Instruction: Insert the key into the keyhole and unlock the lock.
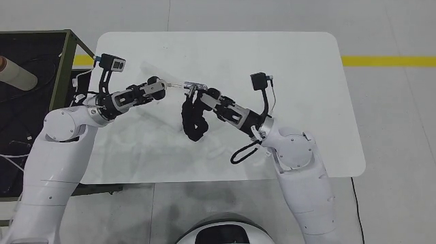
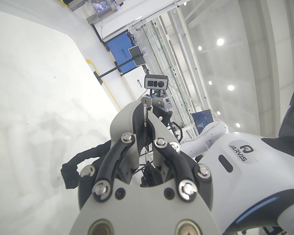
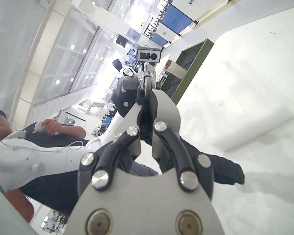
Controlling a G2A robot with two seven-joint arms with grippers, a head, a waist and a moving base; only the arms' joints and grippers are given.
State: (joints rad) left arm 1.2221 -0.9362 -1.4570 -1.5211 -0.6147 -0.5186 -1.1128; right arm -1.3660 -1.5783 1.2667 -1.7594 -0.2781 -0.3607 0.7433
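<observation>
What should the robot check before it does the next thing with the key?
1. Left gripper shut on the key: ok.
2. Right gripper shut on the lock: ok.
3. Key tip pointing at the lock's round end: ok.
4. Key pushed all the way in: not yet.
5. Black cord hanging away from the key: ok.
6. Lock held up above the table: ok.

Bright ceiling lamps [image 2: 220, 41] wash the white table [image 1: 300, 60] in glare; wrist views bend at the edges.
</observation>
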